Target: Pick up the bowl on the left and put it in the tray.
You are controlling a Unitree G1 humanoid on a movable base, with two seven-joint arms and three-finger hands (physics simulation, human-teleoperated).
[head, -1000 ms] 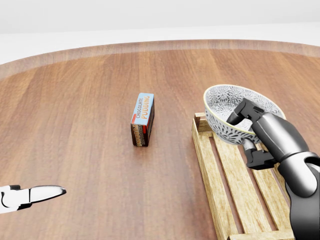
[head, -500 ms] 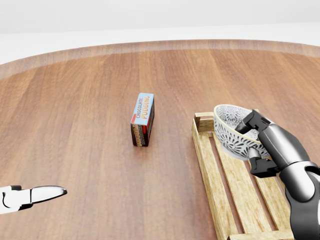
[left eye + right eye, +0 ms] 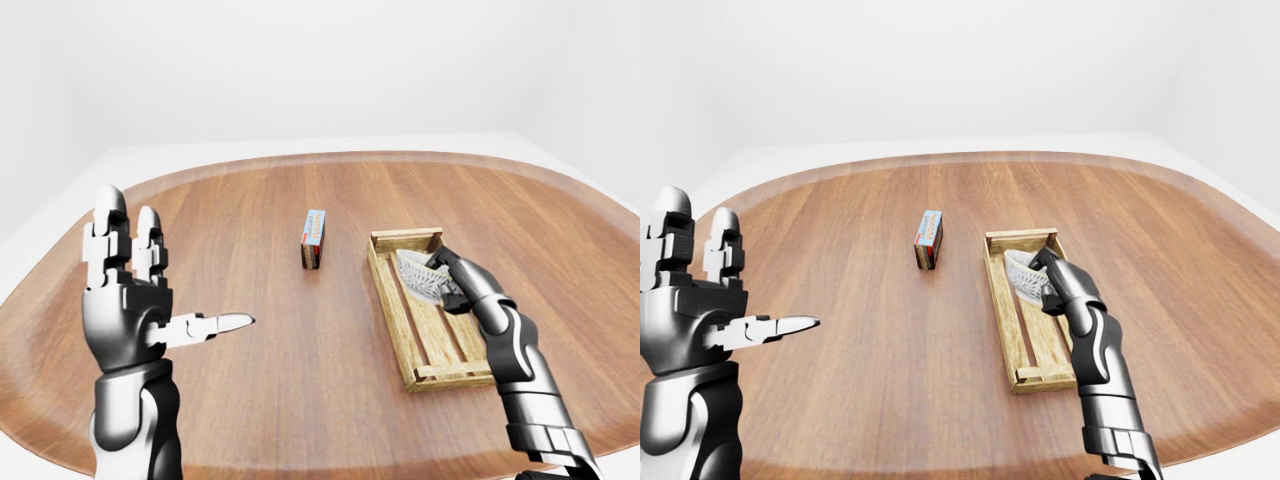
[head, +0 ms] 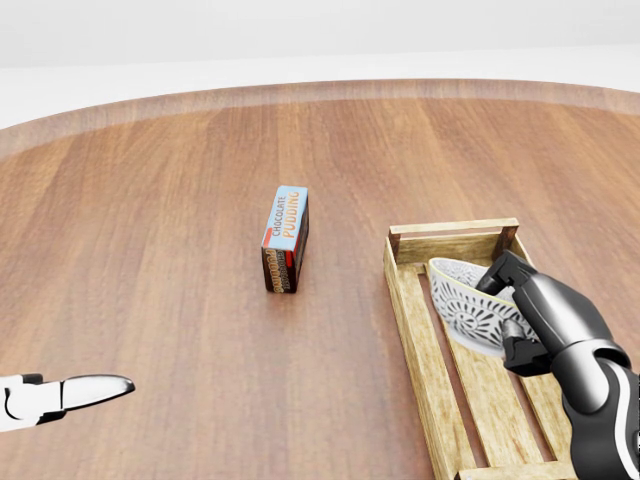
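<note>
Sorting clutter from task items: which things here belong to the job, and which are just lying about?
Job: tray; bowl, tilted in it; right hand, gripping the bowl.
Lying about: chocolate pudding box, standing on the table; left hand, raised and open.

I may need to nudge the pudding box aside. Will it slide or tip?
Likely tips if pushed on its broad face: the box stands on a narrow edge. It looks like stiff, light cardboard, so a low push along its length would probably slide it over the smooth table.
</note>
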